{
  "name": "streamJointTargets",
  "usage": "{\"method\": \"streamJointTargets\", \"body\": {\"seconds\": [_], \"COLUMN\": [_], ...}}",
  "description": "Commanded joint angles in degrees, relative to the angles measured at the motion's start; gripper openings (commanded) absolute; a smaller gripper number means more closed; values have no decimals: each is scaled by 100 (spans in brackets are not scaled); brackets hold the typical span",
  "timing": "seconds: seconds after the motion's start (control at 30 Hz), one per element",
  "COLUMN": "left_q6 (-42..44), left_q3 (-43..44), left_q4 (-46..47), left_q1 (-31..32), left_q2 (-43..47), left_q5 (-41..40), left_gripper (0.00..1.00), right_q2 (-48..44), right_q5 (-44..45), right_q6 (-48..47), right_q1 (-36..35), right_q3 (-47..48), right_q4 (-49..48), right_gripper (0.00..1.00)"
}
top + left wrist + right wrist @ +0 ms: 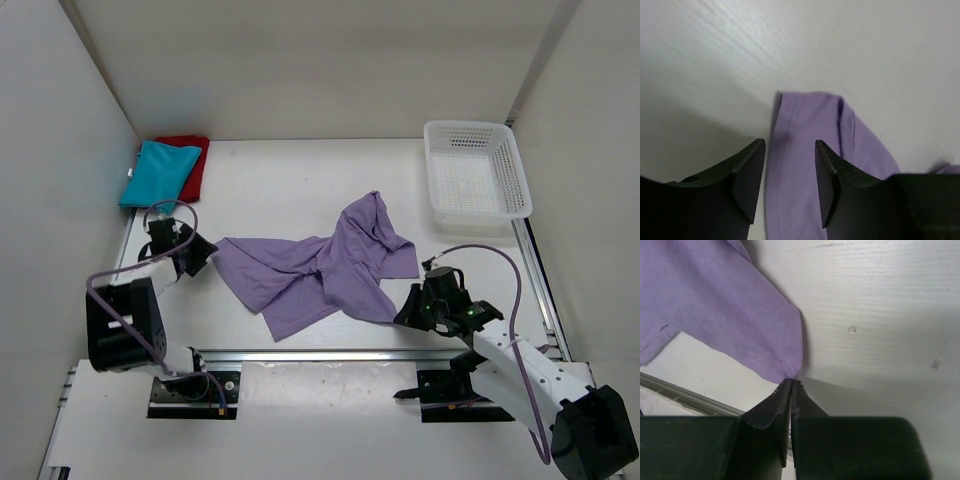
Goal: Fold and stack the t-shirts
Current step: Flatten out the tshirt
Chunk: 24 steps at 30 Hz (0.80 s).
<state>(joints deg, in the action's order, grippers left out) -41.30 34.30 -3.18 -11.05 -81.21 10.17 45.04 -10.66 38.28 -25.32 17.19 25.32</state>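
- red shirt [197, 160]: mostly under the teal shirt [157, 172]. Only a strip along its far and right sides shows from above.
- purple shirt [320, 270]: bunched and lapped over itself mid-table. Can't tell sleeve from hem in the folds.
- Left wrist view: purple shirt runs off the bottom edge, partly behind my left gripper [789, 146].
- Right wrist view: purple shirt is cut by the left and top edges.
- right gripper [791, 385]: my tips meet at the shirt's corner. Can't tell if any cloth is nipped between them.
- From above, both sets of tips are too small and dark to read.
- right arm [520, 370]: base in view by the front rail.
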Motion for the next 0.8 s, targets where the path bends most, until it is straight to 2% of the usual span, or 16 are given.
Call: {"method": "streamJointTargets", "body": {"seconds": [0.0,0.2,0.33,0.6,0.77], "left_q6": [183,675,956,1317,1431], "left_q3": [620,1437,1693,2123,2379], "left_q4": [318,-375,-771,-1404,-1686], "left_q1": [182,481,534,761,823], "left_q2": [-324,-1133,-1397,-1800,-2118], "left_q5": [-541,-1420,-1545,-1843,-1721], "left_gripper": [53,54,49,55,44], "right_q2": [5,75,67,154,76], "right_q5": [-129,-156,-130,-156,-139], "right_q6": [-198,-260,-418,-454,-506], "right_q1": [141,133,264,274,291], "right_q3": [197,267,346,443,461], "right_q4": [-396,-493,-441,-642,-748], "right_gripper": [0,0,0,0,0]}}
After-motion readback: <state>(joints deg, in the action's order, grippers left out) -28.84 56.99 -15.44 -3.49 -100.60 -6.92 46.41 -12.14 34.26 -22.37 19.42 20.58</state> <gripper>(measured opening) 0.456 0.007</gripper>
